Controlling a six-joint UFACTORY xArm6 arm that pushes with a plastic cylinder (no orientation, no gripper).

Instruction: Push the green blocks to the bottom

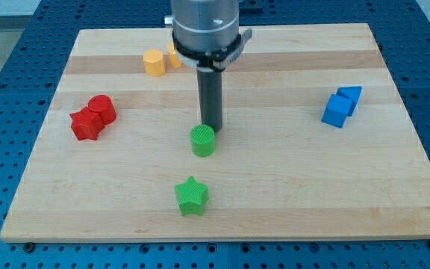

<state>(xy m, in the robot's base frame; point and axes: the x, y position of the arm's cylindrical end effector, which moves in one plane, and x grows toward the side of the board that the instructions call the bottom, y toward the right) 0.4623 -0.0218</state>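
A green cylinder (203, 140) stands near the middle of the wooden board (290, 187). A green star (192, 196) lies below it, toward the view's bottom edge. My tip (212, 129) is just above and slightly right of the green cylinder, touching or almost touching its upper edge. The rod comes down from the arm's grey body at the view's top.
Two red blocks (92, 117) sit together at the view's left. Two yellow blocks (159, 61) sit at the top, partly hidden by the arm. Two blue blocks (342, 106) sit at the right. A blue perforated table surrounds the board.
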